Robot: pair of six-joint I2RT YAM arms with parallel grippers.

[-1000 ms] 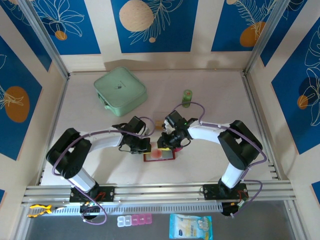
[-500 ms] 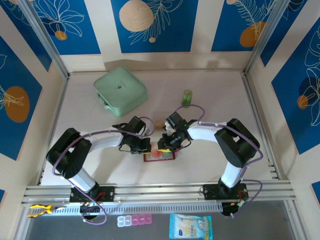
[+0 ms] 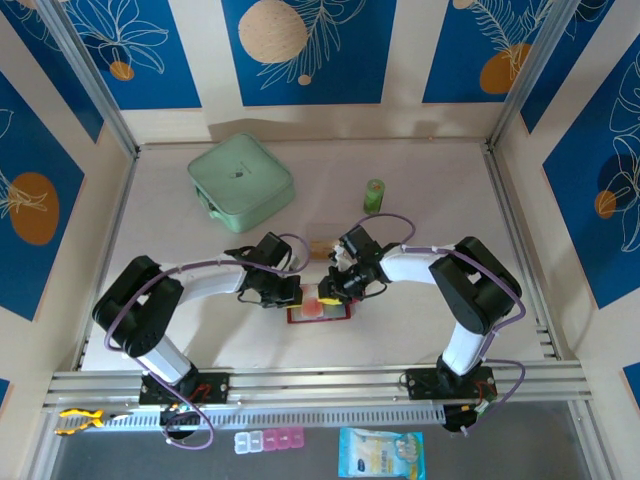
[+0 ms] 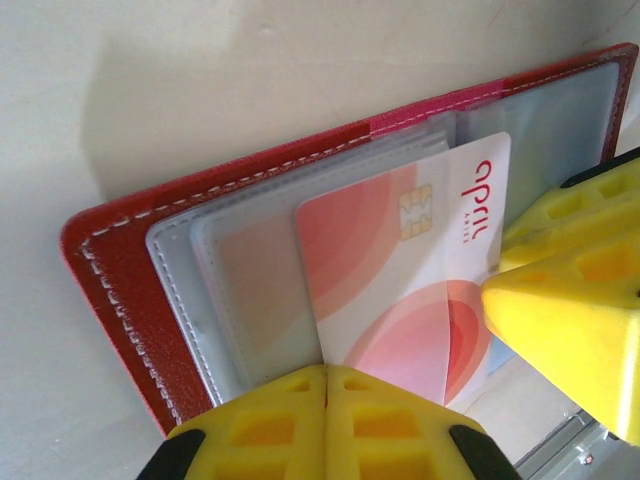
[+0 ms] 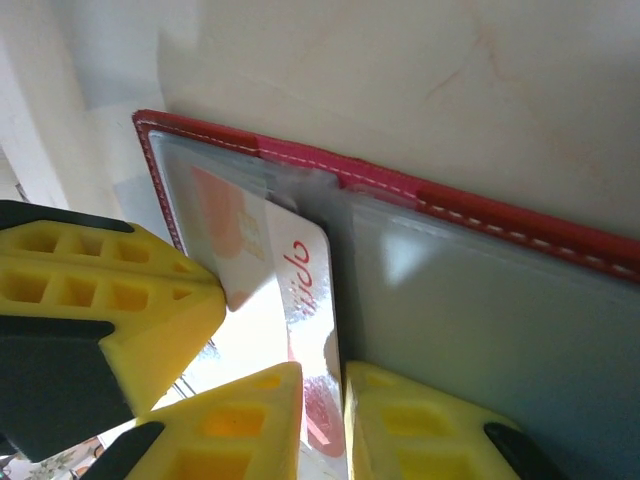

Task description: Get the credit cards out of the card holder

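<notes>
The card holder (image 3: 318,311) is being kept open and flat on the table (image 3: 420,170), towards its near edge, between the two arms. In the left wrist view its red stitched cover (image 4: 110,290) is being shown with the clear sleeves (image 4: 230,300) fanned on top. One credit card (image 4: 400,270), pale with red-orange curves and a chip, is being shown partly out of a sleeve.

The left gripper (image 4: 326,420) is being held with its fingers pressed together, the sleeves' thin edge between them; its tips are being set just at the sleeves' edge, apparently to pin the holder down. The right gripper (image 5: 322,430) is being narrowed to a thin slit; the credit card (image 5: 300,270) is being passed through that slit, but a pinch on its free edge is judged not to be in place yet.

The card is being judged light, thin, stiff and glossy, hence slippery; it is best being taken by the bare edge well clear of the sleeve and drawn flat along the pocket's mouth. The holder is being judged light and floppy, likely to slide or lift with the card unless it is being pinned.
</notes>
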